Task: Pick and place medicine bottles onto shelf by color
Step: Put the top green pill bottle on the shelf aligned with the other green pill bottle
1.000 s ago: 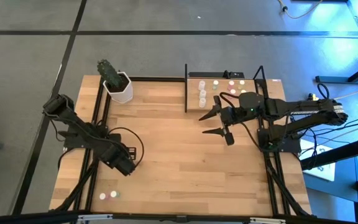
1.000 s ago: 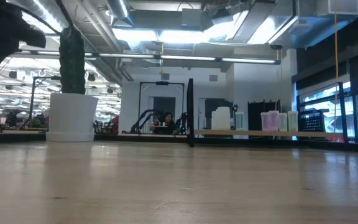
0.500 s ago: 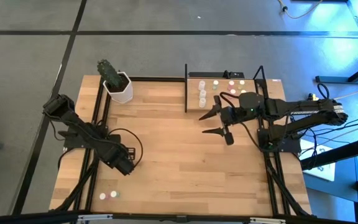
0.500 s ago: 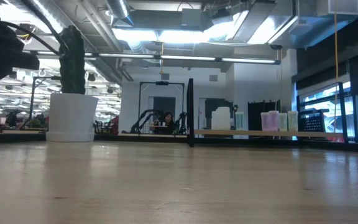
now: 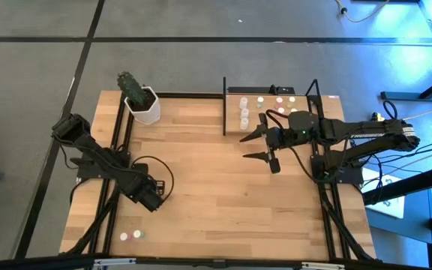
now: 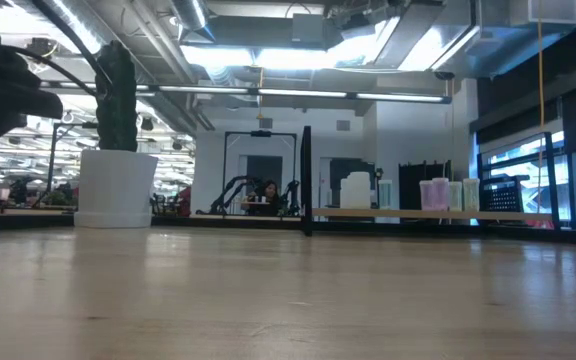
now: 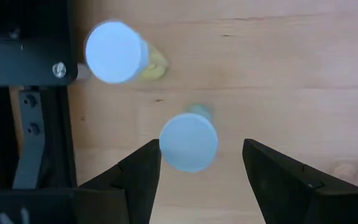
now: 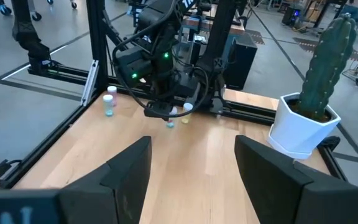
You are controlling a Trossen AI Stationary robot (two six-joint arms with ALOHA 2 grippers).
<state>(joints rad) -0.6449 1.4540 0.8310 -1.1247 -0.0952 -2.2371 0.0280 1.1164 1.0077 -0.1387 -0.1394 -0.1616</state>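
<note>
My left gripper (image 7: 201, 171) is open and points down over the table's near left part (image 5: 154, 199). A tiny medicine bottle (image 7: 188, 141) with a pale round top and a greenish edge stands on the wood between its fingers, untouched. A second bottle (image 7: 115, 51), with a yellowish edge, stands beside the black frame. Two more bottles (image 5: 130, 235) stand near the front left corner. My right gripper (image 5: 244, 148) hangs open in the air in front of the shelf (image 5: 306, 101), which carries several bottles (image 5: 244, 112).
A white hexagonal pot with a cactus (image 5: 142, 105) stands at the far left corner. Black frame rails (image 5: 118, 142) run along the table's left and right edges. Bare wood (image 5: 216, 187) lies between the two arms.
My left gripper has come down toward the table over the bottles, still open. My right arm has kept still.
</note>
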